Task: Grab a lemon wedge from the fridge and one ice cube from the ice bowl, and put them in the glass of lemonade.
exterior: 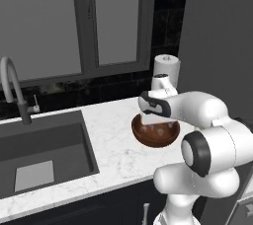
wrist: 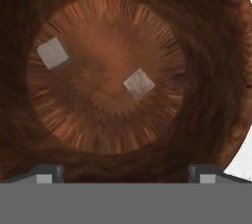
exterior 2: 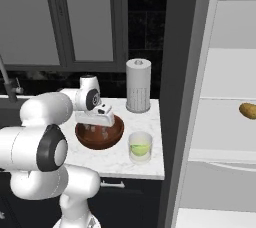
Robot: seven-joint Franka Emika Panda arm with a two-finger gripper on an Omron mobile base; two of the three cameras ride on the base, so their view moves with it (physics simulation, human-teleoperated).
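Your gripper point(wrist: 126, 176) hangs wide open over the ice bowl point(wrist: 206, 120); the nearer ice cube point(wrist: 139, 83) lies near the bowl's centre.

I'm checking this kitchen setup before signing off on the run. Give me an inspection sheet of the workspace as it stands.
Surface: white marble counter, bare around the things on it.
Job's things: ice bowl holds two ice cubes, apart from each other; glass of lemonade stands beside the bowl with a lemon wedge already inside; fridge stands open.
Clutter: paper-towel roll upright behind the bowl; tan-orange item on a fridge shelf.
Grippers: gripper hangs over the bowl, jaws open, holding nothing.
Cables: nothing seen.
Surroundings: sink, faucet, window.
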